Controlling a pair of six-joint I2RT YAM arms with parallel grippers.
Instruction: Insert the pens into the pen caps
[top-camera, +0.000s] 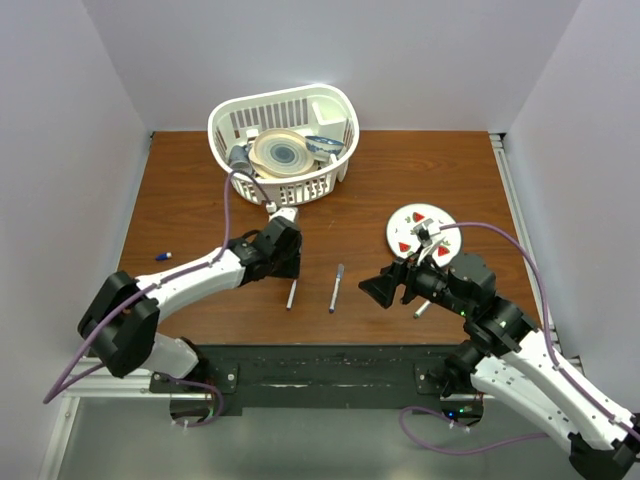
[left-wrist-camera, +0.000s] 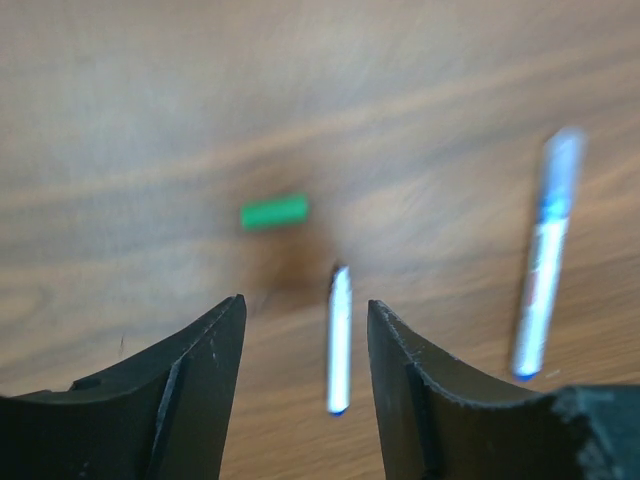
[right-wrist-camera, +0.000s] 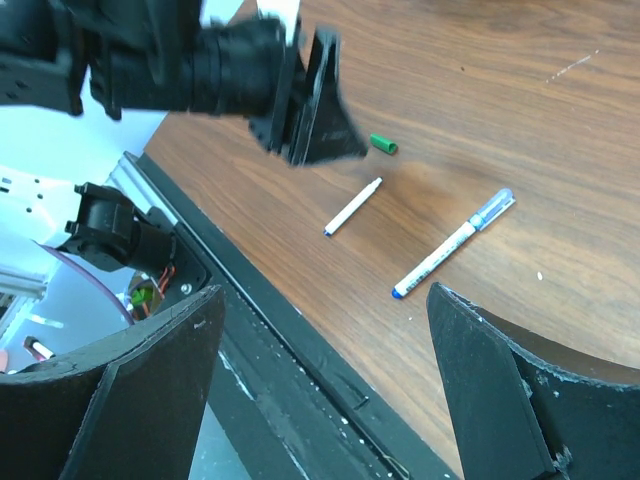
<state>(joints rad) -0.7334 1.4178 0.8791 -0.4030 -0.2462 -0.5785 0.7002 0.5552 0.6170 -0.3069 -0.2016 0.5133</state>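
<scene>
— What was noted at the far left of the counter?

— A loose blue cap was seen lying alone there, well apart from everything else.

— And the left tool?

— It was held low over the wood with its jaws partly spread, and nothing was gripped. A bare pen was seen lying flat on the counter between the two fingers, with a gap on each side. A green cap was found just beyond the pen's far end, not touching it.

— Further right?

— A capped pen, fitted with a clear bluish cap at one end, was seen near the bare pen and roughly parallel to it.

— And the right tool?

— Its jaws were spread wide and nothing was held. It was pointed at both pens from the right. Behind it a white disc with red marks was seen, and a white basket was set at the back of the counter.
</scene>
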